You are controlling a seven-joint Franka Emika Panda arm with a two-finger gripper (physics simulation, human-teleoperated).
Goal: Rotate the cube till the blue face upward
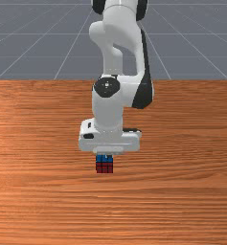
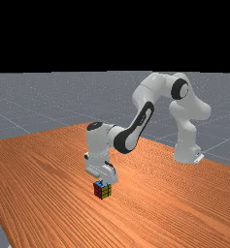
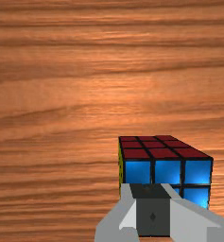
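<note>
The gripper [image 1: 106, 155] is low over the cube [image 1: 104, 167] in the front view, its fingers together with nothing between them. The cube stands flat on the table, blue on top and dark red toward the front camera. From the far view, the gripper [image 2: 101, 182] is at the top of the cube [image 2: 103, 191], whose red and yellow sides show. At the wrist view's bottom edge, the shut gripper [image 3: 151, 190] covers part of the blue face of the cube [image 3: 168, 171]. Whether the fingertips touch that face, I cannot tell.
The wooden table [image 1: 182, 201] surrounds the cube on all sides. Beyond the table's back edge lies a grey floor [image 1: 24, 43]. The arm's base [image 2: 187, 150] stands on the table at the far view's right.
</note>
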